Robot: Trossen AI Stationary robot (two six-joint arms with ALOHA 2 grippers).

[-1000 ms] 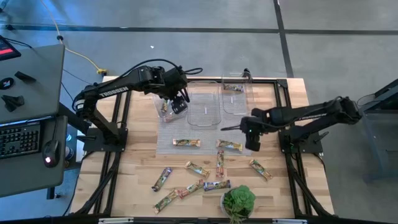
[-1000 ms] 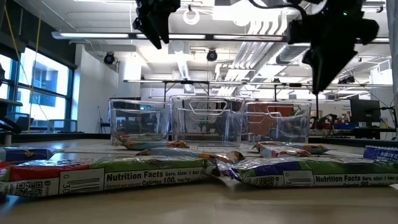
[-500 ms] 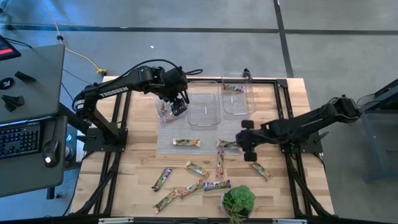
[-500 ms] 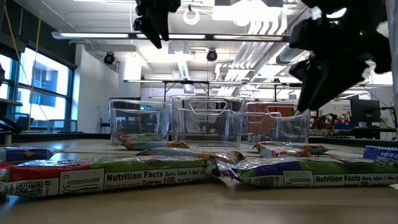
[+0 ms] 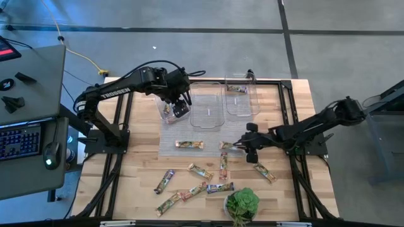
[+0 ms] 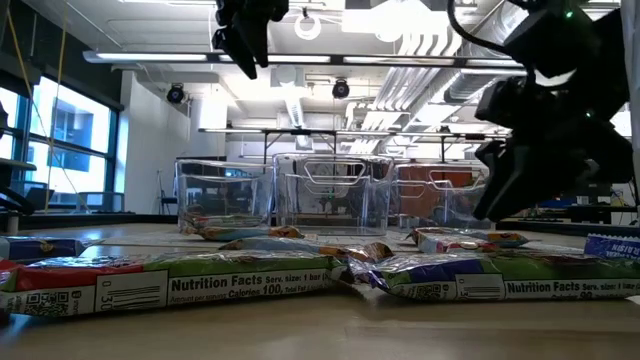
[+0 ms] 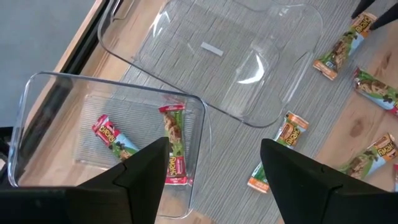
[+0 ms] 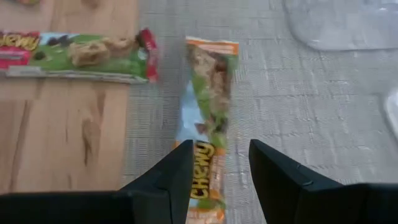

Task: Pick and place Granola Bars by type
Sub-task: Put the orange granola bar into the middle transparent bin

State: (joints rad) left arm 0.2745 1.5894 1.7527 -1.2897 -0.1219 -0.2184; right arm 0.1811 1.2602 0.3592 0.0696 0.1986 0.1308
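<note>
Several granola bars lie flat on the wooden table (image 5: 139,157) and grey mat (image 5: 189,133). My right gripper (image 8: 221,146) is open just above the mat, slanting down. Its fingers stand on either side of the near end of a green bar with an orange end (image 8: 208,118), also visible from above (image 5: 231,146). My left gripper (image 7: 214,146) hangs open high over the left clear bin (image 7: 37,124), which holds two red-ended bars (image 7: 174,140). The middle bin (image 7: 230,56) has nothing in it. The right bin (image 5: 238,101) holds one bar (image 5: 237,89).
More bars are scattered toward the near edge (image 5: 200,171), one on the mat (image 5: 189,144) and one beside my right gripper (image 8: 74,53). A green potted plant (image 5: 242,203) stands at the near edge. A desk with a keyboard (image 5: 25,142) stands left of the table.
My right gripper has come down toward the table and shifted a little toward the near left, onto the green bar at the mat's near edge, tipping from steeply downward to a shallower slant. The bars have not moved.
</note>
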